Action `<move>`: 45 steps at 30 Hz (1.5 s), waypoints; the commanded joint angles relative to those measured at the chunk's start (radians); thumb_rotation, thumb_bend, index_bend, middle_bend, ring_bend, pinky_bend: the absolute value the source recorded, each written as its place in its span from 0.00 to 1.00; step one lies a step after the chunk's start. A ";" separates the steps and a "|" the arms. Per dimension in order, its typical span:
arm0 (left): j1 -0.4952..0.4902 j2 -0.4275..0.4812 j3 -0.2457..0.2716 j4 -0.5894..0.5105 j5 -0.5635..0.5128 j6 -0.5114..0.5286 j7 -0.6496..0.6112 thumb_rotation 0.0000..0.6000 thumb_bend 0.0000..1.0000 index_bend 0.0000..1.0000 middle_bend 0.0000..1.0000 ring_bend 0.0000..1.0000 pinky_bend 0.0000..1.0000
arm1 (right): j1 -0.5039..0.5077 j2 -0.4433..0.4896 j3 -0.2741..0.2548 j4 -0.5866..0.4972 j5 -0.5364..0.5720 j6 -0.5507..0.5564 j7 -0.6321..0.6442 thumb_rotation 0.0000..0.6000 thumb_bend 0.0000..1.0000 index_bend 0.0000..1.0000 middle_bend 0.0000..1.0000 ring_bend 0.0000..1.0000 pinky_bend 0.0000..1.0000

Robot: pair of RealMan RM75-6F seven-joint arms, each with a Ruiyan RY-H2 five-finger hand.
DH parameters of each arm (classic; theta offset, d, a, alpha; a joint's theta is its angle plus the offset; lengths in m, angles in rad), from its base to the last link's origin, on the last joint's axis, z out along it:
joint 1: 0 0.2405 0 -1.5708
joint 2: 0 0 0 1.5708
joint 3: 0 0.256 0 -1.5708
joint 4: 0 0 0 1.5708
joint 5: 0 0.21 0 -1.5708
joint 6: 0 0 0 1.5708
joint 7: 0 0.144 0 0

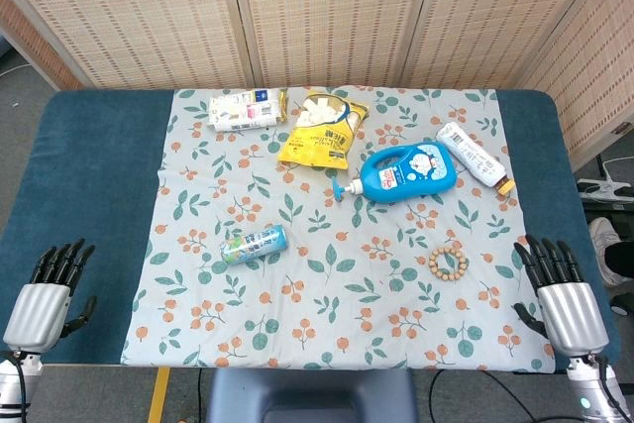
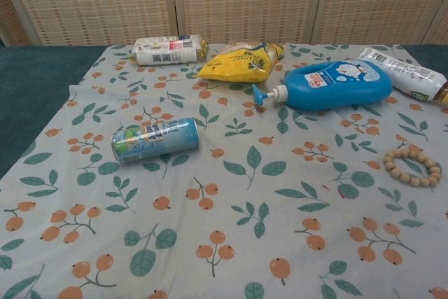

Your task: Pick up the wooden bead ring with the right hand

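The wooden bead ring [image 1: 448,264] lies flat on the floral cloth toward the front right; in the chest view the ring [image 2: 413,167] sits near the right edge. My right hand [image 1: 558,290] is raised over the table's front right corner, fingers apart and holding nothing, a short way right of and nearer than the ring. At the front left corner my left hand [image 1: 50,289] is likewise open with nothing in it. Neither hand shows in the chest view.
A blue pump bottle [image 1: 406,173] lies behind the ring, with a white bottle [image 1: 475,158] further right. A yellow snack bag [image 1: 319,130] and a white packet [image 1: 245,109] lie at the back. A light blue can [image 1: 254,245] lies left of centre.
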 commanded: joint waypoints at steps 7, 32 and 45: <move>0.007 0.012 0.001 -0.014 0.002 0.012 -0.009 1.00 0.45 0.00 0.00 0.00 0.08 | 0.016 -0.026 -0.004 0.022 -0.071 -0.079 0.003 1.00 0.16 0.00 0.00 0.00 0.00; 0.009 0.019 0.000 -0.019 -0.019 -0.007 -0.008 1.00 0.46 0.00 0.00 0.00 0.08 | 0.206 -0.243 0.077 0.331 0.060 -0.493 -0.020 1.00 0.29 0.41 0.35 0.00 0.00; 0.008 0.021 -0.001 -0.021 -0.024 -0.014 -0.006 1.00 0.45 0.00 0.00 0.00 0.08 | 0.239 -0.280 0.076 0.367 0.069 -0.543 -0.023 1.00 0.29 0.42 0.35 0.00 0.00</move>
